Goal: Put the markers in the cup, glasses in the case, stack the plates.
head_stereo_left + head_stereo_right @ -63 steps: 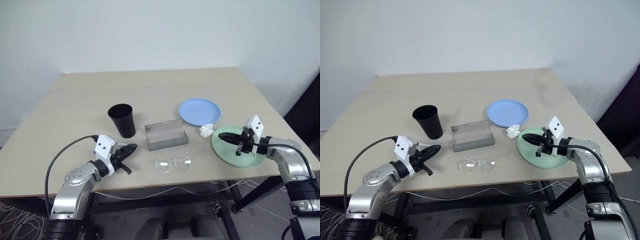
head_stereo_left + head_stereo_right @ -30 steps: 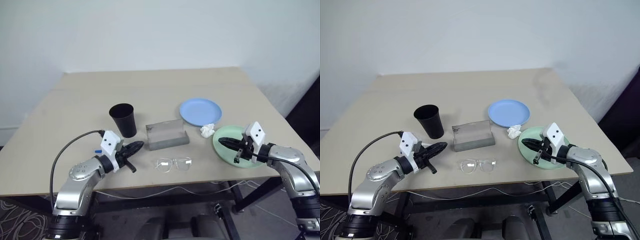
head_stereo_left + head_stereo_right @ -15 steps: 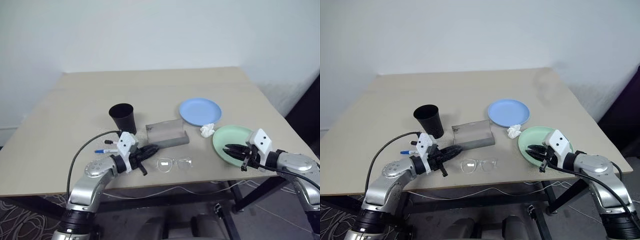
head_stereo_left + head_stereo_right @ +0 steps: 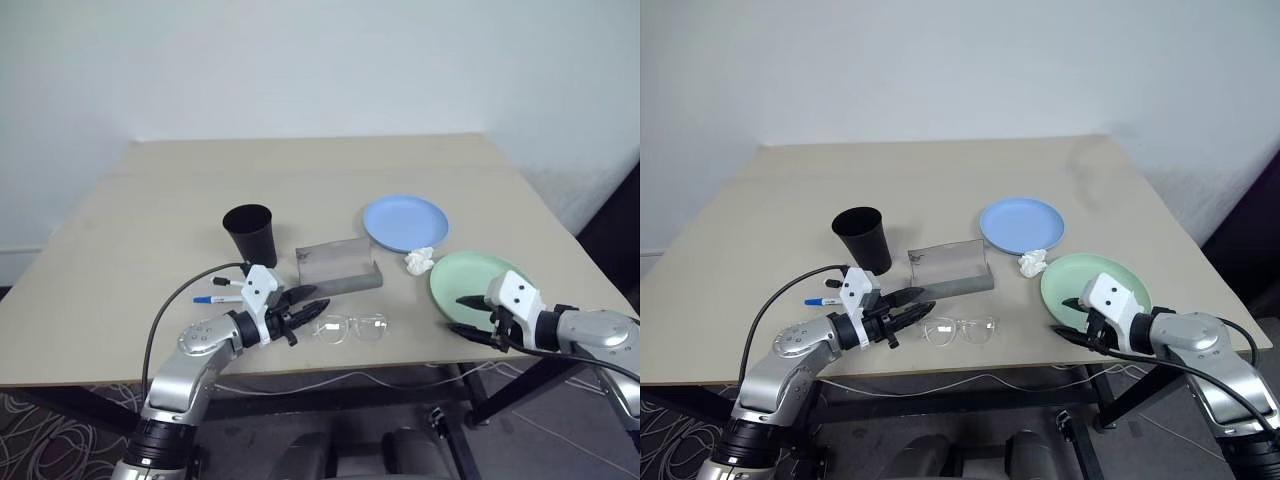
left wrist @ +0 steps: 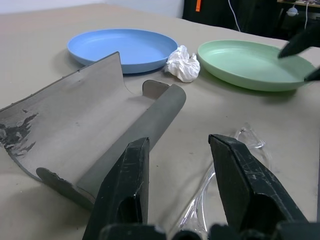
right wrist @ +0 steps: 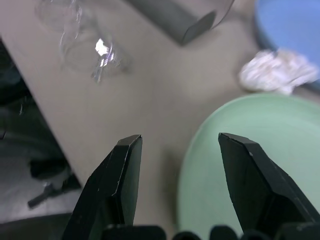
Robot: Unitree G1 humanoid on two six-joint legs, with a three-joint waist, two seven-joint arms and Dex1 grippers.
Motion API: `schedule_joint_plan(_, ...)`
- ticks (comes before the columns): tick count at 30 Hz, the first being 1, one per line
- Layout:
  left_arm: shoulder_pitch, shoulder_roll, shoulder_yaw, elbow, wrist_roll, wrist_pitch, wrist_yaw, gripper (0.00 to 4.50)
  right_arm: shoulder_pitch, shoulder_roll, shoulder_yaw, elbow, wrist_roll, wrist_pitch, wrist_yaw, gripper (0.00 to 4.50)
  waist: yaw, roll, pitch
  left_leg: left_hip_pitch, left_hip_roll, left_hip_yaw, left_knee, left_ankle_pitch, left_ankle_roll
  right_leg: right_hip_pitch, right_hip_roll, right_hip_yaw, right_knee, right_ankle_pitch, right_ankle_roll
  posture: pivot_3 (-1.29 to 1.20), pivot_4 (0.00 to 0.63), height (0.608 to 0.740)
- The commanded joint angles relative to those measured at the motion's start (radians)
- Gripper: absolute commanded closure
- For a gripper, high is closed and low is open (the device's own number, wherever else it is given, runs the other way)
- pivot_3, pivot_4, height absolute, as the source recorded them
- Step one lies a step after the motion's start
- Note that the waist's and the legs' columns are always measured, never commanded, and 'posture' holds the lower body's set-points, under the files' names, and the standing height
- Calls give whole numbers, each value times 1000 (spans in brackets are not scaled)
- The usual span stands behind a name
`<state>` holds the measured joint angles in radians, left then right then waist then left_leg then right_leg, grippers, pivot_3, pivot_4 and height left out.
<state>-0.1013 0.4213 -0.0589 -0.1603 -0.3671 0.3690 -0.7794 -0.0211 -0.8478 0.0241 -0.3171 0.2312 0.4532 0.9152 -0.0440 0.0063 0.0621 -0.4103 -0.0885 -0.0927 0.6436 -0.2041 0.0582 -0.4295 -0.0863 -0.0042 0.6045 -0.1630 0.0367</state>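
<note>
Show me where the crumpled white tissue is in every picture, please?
Left eye view: the crumpled white tissue lies between the blue plate and the green plate.
Right eye view: the same gap, right of the case.
Left wrist view: the tissue sits between both plates, past the case.
Right wrist view: the tissue lies just beyond the green plate's rim.
Shared landmark: the green plate.

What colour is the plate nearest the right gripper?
Pale mint green round plastic plate, clearest in the left wrist view.
</note>
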Motion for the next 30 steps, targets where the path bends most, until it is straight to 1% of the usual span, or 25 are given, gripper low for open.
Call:
schedule_joint_plan(1,-24,-5,4,-22,1,-23,7,2572,-10,-12,20,-28,-45,-5,-22,1865,0,0,0,0,0,0,0,0,0,0,0,0,0,0,0,0,0,740)
schedule_joint_plan(8,-20,-11,2,-21,3,-29,15,2572,-39,-4,85,7,-168,-10,-86,1865,0,0,0,0,0,0,0,0,0,0,0,-1,0,0,0,0,0,740)
schedule_joint_plan(17,-25,-11,0,-11,6,-36,15,2572,-53,4,106,13,-215,15,-115,1865,0,0,0,0,0,0,0,0,0,0,0,-2,0,0,0,0,0,740)
schedule_joint_plan(20,-27,-11,-1,-8,8,-40,14,2572,-56,3,105,10,-215,22,-113,2451,0,0,0,0,0,-1,0,0,0,0,0,-2,0,0,0,0,0,740)
schedule_joint_plan(22,-29,-12,-2,-5,9,-43,13,2572,-57,1,107,9,-218,28,-113,3119,0,0,0,0,0,-1,0,0,0,0,0,-2,1,0,0,0,0,740)
schedule_joint_plan(24,-30,-11,-2,-3,8,-46,12,2572,-55,-3,110,5,-225,34,-114,3895,0,0,0,0,0,-1,0,0,0,0,0,-2,1,0,0,0,0,740)
schedule_joint_plan(25,-30,-11,-1,-2,9,-47,12,2572,-53,-5,111,3,-228,36,-115,4186,0,0,0,0,0,-1,1,0,0,0,0,-2,1,0,0,0,0,740)
schedule_joint_plan(30,-33,-11,0,1,11,-48,13,2572,-39,-1,118,-2,-248,48,-122,4186,0,0,0,0,0,-1,1,0,0,1,0,-3,1,0,0,0,0,740)
